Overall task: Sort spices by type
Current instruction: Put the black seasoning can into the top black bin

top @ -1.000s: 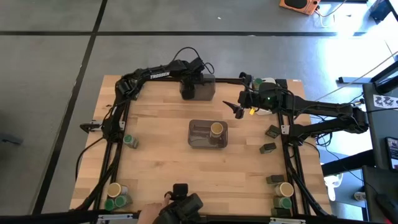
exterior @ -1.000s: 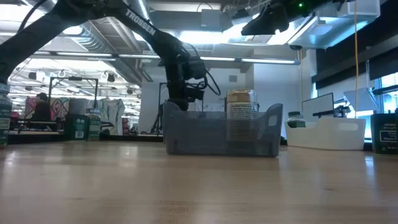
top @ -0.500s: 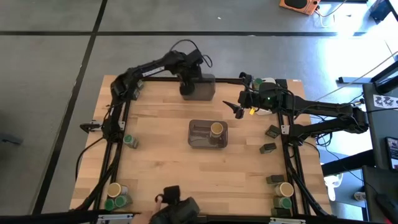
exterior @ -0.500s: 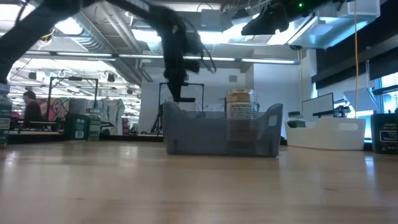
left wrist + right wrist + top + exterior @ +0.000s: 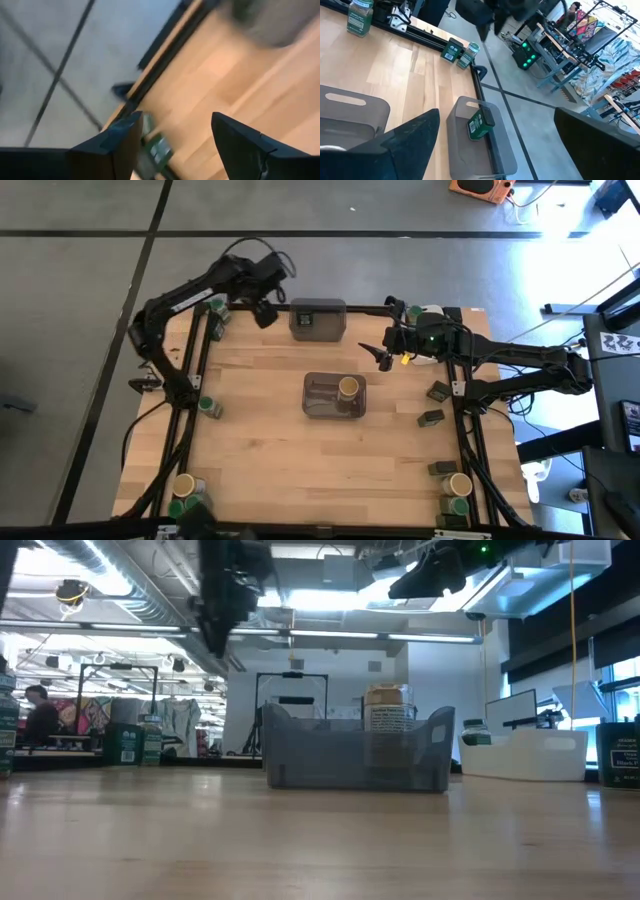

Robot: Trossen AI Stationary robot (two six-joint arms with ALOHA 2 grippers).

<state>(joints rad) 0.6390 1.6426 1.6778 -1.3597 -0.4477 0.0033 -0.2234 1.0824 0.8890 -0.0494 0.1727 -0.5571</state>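
Left gripper [image 5: 265, 313] is hovering open and empty near a tin [image 5: 213, 329]; it should descend straight. Right gripper [image 5: 381, 356] is waiting open, empty.

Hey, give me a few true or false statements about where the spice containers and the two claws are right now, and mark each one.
1. The grey bin in the table's middle holds a tan-lidded jar. True.
2. The left claw grips a green-lidded jar. False: its fingers are open with nothing between them.
3. A dark tin lies in the bin at the far edge. True.
4. The right claw rests inside the middle bin. False: it hangs open above the table, beside the bin.
5. A green-lidded jar stands at the table's left edge. True.
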